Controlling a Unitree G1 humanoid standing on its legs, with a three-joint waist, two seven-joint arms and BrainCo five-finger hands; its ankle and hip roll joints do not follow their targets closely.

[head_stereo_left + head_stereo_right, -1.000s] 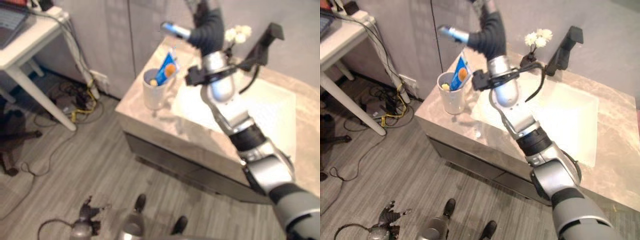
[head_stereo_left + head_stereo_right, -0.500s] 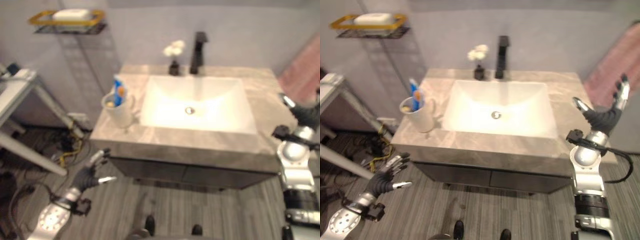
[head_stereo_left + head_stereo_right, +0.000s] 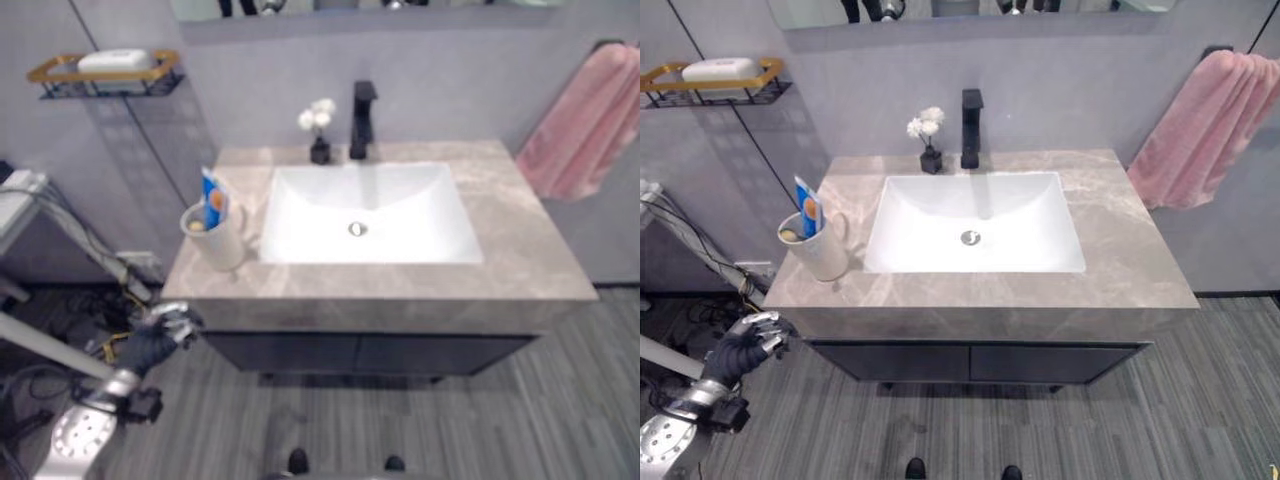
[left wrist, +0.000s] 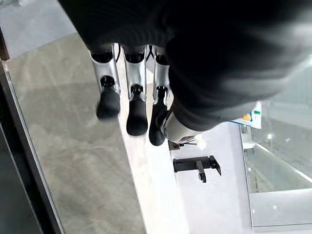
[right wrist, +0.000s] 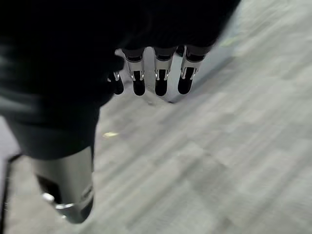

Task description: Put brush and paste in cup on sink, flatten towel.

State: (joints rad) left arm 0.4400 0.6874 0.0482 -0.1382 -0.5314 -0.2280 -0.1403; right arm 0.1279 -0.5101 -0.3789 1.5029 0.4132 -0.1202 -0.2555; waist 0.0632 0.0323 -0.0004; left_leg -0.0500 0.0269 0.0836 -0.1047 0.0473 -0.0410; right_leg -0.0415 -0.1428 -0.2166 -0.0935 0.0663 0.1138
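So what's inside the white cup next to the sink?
In the white cup stands a blue tube of paste with an orange spot, sticking up above the rim. Something yellowish shows beside it, maybe the brush, hard to tell. The cup's wall hides their lower ends.

Left hand (image 3: pixel 748 342): I see it low at my left, arm reaching up from the lower corner, fingers (image 4: pixel 130 105) mostly curled closed, holding nothing. Right hand (image 5: pixel 146 58): hanging down, fingers (image 5: pixel 158 80) apparently relaxed and empty, though my wrist view there is blurred.
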